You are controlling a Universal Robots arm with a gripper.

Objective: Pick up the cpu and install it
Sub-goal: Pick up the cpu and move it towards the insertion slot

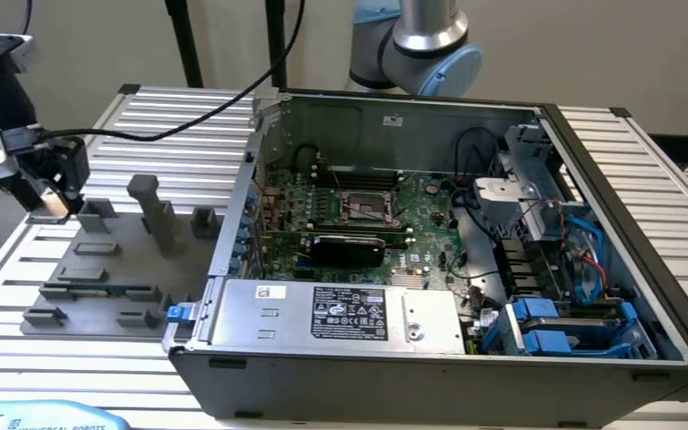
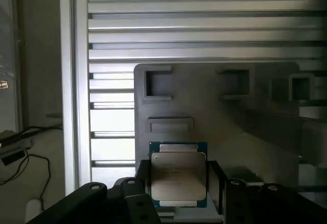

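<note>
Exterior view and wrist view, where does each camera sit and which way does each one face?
Exterior view: off the arm, raised, looking down across the slatted table at the open computer case and grey tray; the arm's joint shows at the top and the pincer at the exterior view's left.
Wrist view: on the wrist, looking along the pincer at the cpu it grips, with grey tray and slatted table beyond; its dark fingers show.
Shared: pincer, cpu, grey tray, slatted table.
</note>
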